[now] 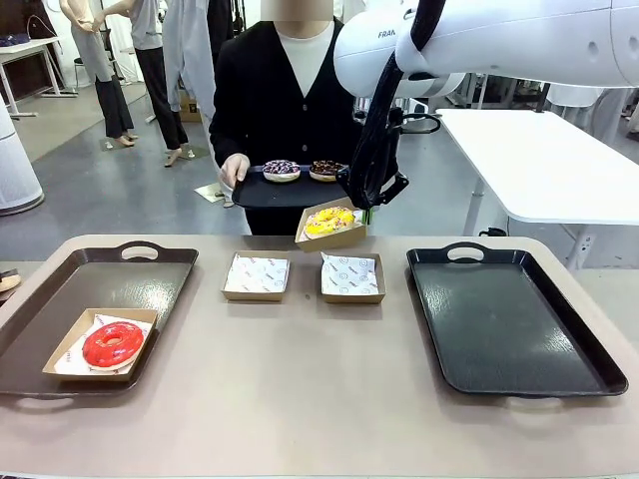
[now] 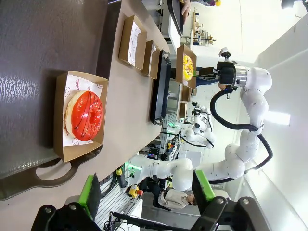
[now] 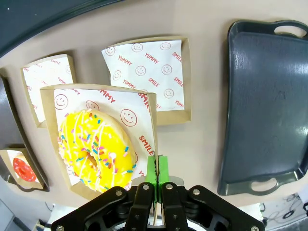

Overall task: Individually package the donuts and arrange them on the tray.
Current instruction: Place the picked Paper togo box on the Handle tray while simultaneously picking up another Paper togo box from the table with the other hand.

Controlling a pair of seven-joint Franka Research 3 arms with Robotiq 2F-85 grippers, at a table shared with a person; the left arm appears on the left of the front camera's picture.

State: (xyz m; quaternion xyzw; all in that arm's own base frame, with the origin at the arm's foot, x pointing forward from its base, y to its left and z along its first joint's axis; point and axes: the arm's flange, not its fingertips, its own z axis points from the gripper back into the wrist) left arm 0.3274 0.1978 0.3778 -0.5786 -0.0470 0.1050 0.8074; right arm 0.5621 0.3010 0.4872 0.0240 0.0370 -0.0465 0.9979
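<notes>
Above the far worktop (image 1: 300, 399), right claw (image 3: 157, 166) grips one box (image 1: 334, 239) with one yellow donut (image 3: 96, 149); left claw (image 2: 147, 188) open; one red donut (image 1: 113, 344), two dark donuts (image 1: 282, 170), two empty boxes (image 1: 257, 276).

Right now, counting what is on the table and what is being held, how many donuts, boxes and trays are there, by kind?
Donuts: 4 (red donut, yellow donut, purple-white donut, chocolate donut)
Boxes: 4 (red donut's box, yellow donut's box, left empty box, right empty box)
Trays: 3 (left tray, right tray, person's tray)
Total: 11
</notes>
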